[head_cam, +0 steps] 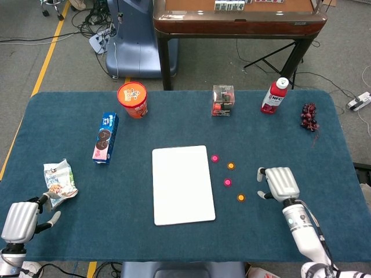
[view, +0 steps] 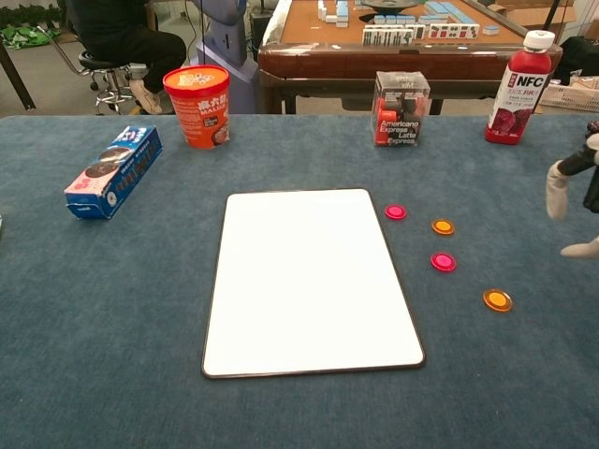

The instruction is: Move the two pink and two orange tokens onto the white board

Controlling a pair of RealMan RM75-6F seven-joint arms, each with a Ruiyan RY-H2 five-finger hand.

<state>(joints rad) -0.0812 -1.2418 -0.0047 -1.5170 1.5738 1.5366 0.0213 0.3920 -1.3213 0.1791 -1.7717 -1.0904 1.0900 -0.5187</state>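
The white board (head_cam: 182, 184) (view: 310, 278) lies flat in the middle of the blue table. To its right sit two pink tokens (head_cam: 215, 158) (head_cam: 228, 182) and two orange tokens (head_cam: 231, 165) (head_cam: 241, 197), all on the cloth. In the chest view they show as pink tokens (view: 396, 212) (view: 444, 262) and orange tokens (view: 443, 226) (view: 497, 300). My right hand (head_cam: 279, 183) (view: 573, 196) hovers just right of the tokens, fingers apart, holding nothing. My left hand (head_cam: 22, 219) stays at the near left corner, empty, fingers loosely apart.
Along the back stand an orange cup (head_cam: 133, 99), a clear coffee box (head_cam: 223, 100) and a red NFC bottle (head_cam: 274, 95). A blue biscuit box (head_cam: 105, 138) lies at the left, a snack packet (head_cam: 58, 182) by my left hand, and grapes (head_cam: 309, 116) at the far right.
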